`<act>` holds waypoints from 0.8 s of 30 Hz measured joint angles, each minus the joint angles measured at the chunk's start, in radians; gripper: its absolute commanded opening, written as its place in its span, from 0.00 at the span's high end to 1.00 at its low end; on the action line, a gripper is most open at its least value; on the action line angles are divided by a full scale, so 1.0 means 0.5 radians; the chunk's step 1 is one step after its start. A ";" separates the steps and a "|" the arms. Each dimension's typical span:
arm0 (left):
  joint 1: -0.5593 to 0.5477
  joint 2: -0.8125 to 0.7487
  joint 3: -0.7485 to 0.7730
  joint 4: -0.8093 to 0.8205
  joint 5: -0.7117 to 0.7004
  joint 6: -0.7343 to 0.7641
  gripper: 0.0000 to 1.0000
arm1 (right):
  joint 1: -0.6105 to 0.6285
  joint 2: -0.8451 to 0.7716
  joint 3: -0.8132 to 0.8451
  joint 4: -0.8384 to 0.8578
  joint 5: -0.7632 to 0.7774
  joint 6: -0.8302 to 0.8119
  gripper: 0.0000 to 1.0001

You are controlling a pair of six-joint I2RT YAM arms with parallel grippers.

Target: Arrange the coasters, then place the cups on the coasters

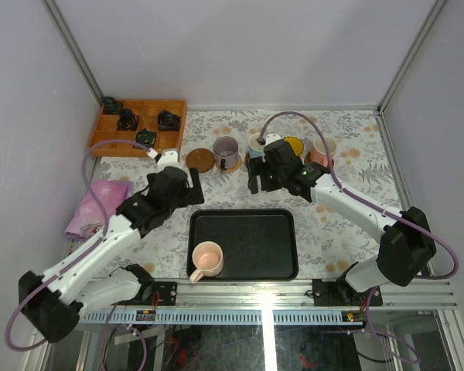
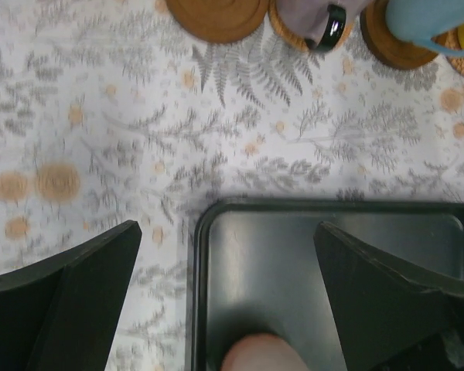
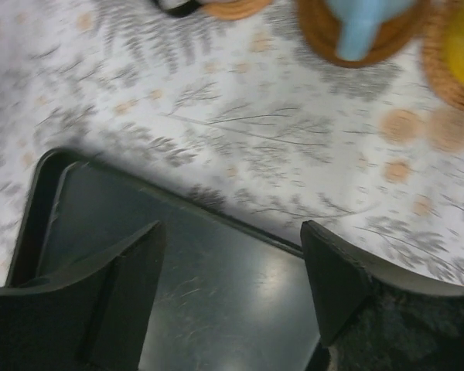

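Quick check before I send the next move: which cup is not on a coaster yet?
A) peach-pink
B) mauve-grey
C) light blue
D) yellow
A: the peach-pink cup stands in the black tray, while one bare coaster waits at the left end of the row.

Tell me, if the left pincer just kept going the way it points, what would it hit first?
Most likely the black tray: the open left pincer points down at its back left corner, one finger over the flowered tablecloth. Depth is hard to judge.
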 measured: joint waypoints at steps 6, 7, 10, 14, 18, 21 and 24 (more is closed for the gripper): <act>-0.124 -0.282 -0.002 -0.495 -0.027 -0.411 0.04 | 0.150 0.155 0.111 0.026 -0.439 -0.211 0.16; -0.140 -0.305 -0.002 -0.565 -0.040 -0.477 0.04 | 0.205 0.195 0.156 0.008 -0.474 -0.252 0.15; -0.160 -0.330 -0.002 -0.718 -0.098 -0.623 0.04 | 0.383 0.287 0.251 -0.023 -0.559 -0.369 0.15; -0.162 -0.333 -0.002 -0.835 -0.153 -0.746 0.04 | 0.537 0.351 0.294 -0.078 -0.656 -0.477 0.14; -0.162 -0.359 -0.009 -0.883 -0.160 -0.816 0.03 | 0.631 0.410 0.319 -0.162 -0.706 -0.564 0.14; -0.162 -0.394 -0.022 -0.909 -0.162 -0.848 0.03 | 0.687 0.460 0.322 -0.207 -0.717 -0.611 0.14; -0.162 -0.404 -0.022 -0.933 -0.166 -0.867 0.03 | 0.733 0.513 0.322 -0.251 -0.746 -0.645 0.14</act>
